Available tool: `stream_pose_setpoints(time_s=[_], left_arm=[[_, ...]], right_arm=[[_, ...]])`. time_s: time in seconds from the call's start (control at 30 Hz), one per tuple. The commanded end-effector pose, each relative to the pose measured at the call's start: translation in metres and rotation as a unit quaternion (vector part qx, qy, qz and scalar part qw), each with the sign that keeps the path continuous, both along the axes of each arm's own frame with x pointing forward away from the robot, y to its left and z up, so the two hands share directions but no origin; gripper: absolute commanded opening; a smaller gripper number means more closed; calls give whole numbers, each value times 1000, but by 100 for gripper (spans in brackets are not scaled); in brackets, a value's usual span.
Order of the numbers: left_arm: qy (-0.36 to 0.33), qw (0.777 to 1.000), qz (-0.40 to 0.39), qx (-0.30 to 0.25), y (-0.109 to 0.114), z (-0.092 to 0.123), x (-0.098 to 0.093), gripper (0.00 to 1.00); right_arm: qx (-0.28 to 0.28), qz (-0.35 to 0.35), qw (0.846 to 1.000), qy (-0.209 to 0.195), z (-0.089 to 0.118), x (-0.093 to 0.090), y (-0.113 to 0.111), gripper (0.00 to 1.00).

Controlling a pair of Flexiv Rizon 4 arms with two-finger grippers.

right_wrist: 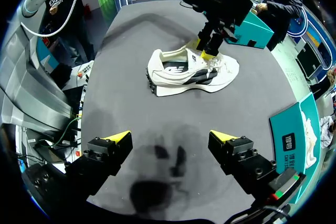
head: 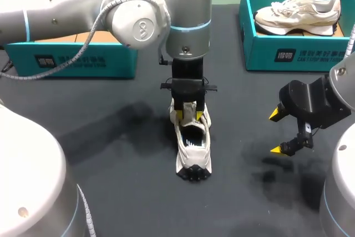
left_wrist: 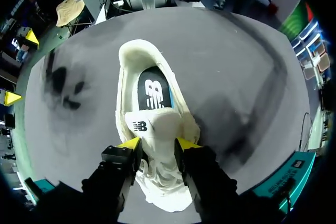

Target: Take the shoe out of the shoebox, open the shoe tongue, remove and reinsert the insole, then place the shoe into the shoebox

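Note:
A cream sneaker (head: 192,151) stands upright at the table's middle, heel end toward me. My left gripper (head: 188,116) comes down on it from above and is shut on the shoe tongue (left_wrist: 154,128), a yellow tip pressing each side. On the near side of the tongue the dark insole (left_wrist: 153,90) shows inside the shoe's mouth. My right gripper (head: 275,132) hangs open and holds nothing, above the bare table to the right of the shoe. In the right wrist view the sneaker (right_wrist: 189,72) lies well ahead of the right gripper (right_wrist: 170,136), with the left gripper (right_wrist: 207,51) on its tongue.
A teal shoebox (head: 266,48) at the back right holds a second cream sneaker (head: 297,14). Another teal shoebox (head: 72,56) sits at the back left, partly under my left arm. The table is dark grey.

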State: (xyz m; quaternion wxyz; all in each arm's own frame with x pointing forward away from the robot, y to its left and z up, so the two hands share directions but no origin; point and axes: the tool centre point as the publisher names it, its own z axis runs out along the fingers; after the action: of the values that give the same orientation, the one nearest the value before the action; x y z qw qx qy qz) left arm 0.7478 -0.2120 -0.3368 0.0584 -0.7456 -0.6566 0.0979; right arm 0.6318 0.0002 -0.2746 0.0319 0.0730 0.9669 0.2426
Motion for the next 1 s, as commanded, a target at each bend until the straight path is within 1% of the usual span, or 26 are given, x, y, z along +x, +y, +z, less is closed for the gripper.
stream_pose_setpoints(time_s=[0.03,0.1,0.2,0.3,0.4,0.47,0.5,0.63,0.73,0.9,1.0], left_arm=[[-24,1000,2,-14,12,26,-1,40],[-27,999,5,-23,12,35,3,41],[-26,999,8,-27,7,35,7,40],[-13,1000,6,-21,-2,19,3,38],[5,1000,1,-14,-5,1,-7,31],[11,1000,-2,-9,-3,-7,-15,24],[16,1000,-3,-8,-1,-10,-18,23],[20,1000,-3,0,3,-17,-24,25],[8,1000,0,-8,7,-5,-25,26],[-20,999,1,-33,9,31,-24,30],[-22,999,14,-30,8,47,-21,35]], right_arm=[[-1,-1,1000,-2,0,-2,0,100],[-1,-1,1000,-2,0,-2,0,100],[-1,-1,1000,-2,0,-2,0,100],[-1,-1,1000,-2,0,-2,0,100],[-1,-1,1000,-2,0,-2,0,100],[-1,-1,1000,-2,0,-2,0,100],[-1,-1,1000,-2,0,-2,0,100],[-1,-1,1000,-2,0,-2,0,100],[-1,-1,1000,-2,0,-2,0,100],[-1,-1,1000,-2,0,-2,0,100],[-1,-1,1000,-2,0,-2,0,100]])
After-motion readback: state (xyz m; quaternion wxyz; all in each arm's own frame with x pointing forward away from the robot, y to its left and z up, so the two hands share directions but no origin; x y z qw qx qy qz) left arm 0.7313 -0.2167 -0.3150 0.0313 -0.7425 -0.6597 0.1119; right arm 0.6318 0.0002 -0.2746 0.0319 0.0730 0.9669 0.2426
